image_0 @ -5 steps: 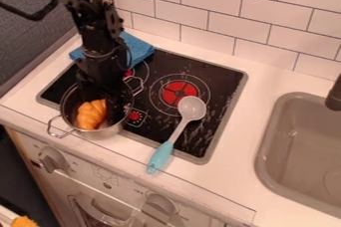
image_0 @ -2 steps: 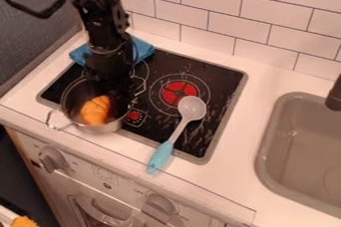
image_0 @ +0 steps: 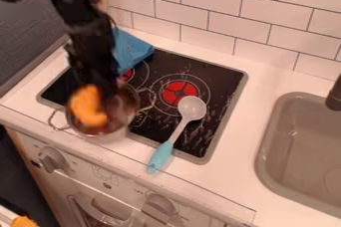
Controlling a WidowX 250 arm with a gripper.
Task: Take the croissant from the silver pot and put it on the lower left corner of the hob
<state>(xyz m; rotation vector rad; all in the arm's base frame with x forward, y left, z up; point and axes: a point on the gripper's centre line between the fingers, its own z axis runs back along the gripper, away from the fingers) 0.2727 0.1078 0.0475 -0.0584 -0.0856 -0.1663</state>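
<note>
The croissant (image_0: 87, 106) sits in or just above the left side of the silver pot (image_0: 128, 109); it looks light, probably a stiff toy, best gripped across its thick middle. The arm (image_0: 90, 39) slants down from upper left; the tool (image_0: 104, 99) grips the croissant.

At left, a pot (image_0: 112, 135) overlaps the hob's (image_0: 223, 77) near edge, croissant (image_0: 87, 106) at its mouth. Behind is a cloth (image_0: 131, 52). Right of the pot, a spoon (image_0: 178, 132) crosses that edge; a sink (image_0: 261, 157) lies far right.
</note>
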